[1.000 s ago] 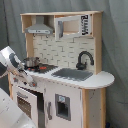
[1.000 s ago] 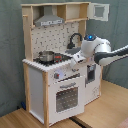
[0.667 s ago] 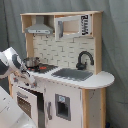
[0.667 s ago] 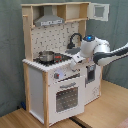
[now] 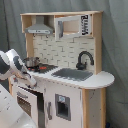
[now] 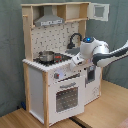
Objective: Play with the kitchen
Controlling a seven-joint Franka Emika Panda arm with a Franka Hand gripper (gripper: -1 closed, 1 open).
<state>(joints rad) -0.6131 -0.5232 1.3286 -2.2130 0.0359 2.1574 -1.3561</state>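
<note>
Light wooden floor [image 6: 107, 107] under the kitchen [image 6: 55, 87], touching.

My arm [image 6: 102, 52] is white, built of rounded, bulbous segments with dark grey bands at the joints. A small blue light [image 6: 89, 39] glows on top of my wrist housing. In the first exterior view my casing [image 5: 12, 67] looks pale grey-white.

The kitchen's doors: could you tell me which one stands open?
The top cupboard door, swung outward; the windowed oven door below looks shut.
</note>
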